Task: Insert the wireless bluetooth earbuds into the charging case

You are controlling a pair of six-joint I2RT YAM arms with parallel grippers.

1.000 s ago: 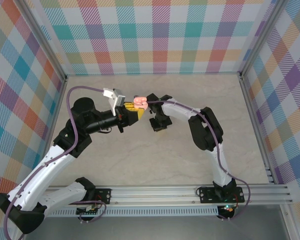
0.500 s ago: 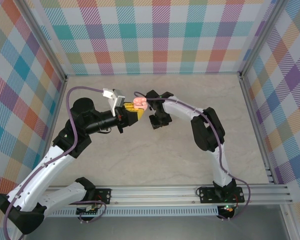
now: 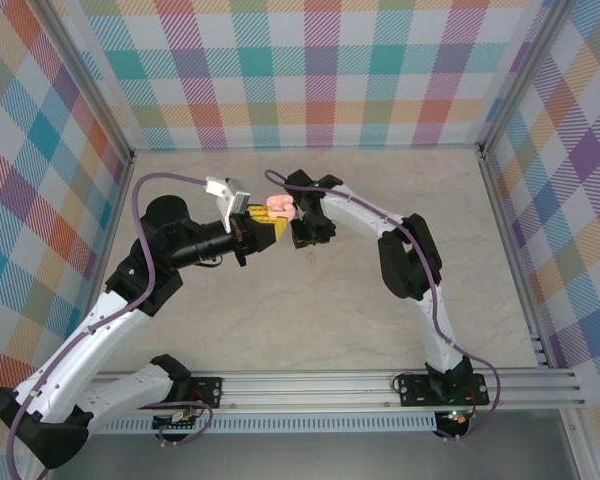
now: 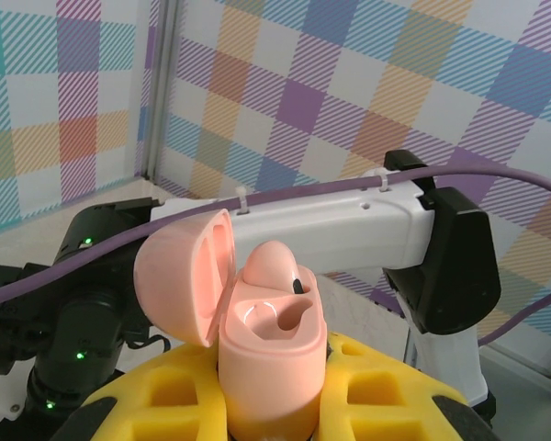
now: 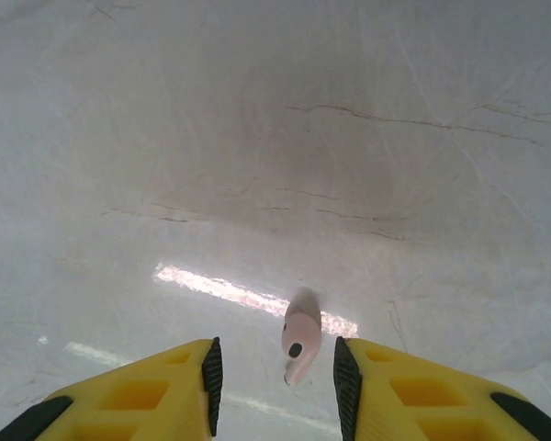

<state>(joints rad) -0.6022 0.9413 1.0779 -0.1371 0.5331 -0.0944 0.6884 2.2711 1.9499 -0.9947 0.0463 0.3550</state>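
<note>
Top external: left gripper (image 3: 264, 228) clamps the open pink charging case (image 3: 279, 207), with the right gripper (image 3: 305, 232) alongside.
One earbud (image 4: 274, 266) sits seated. The right jaws have just parted, leaving a second earbud (image 5: 300, 335) loose between them; likely dropped, needing a re-pick.

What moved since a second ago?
The right gripper slid left, closer to the pink charging case. Its fingers stand apart, a pink earbud between them, not pinched. The left gripper stayed shut on the case, lid open.
</note>
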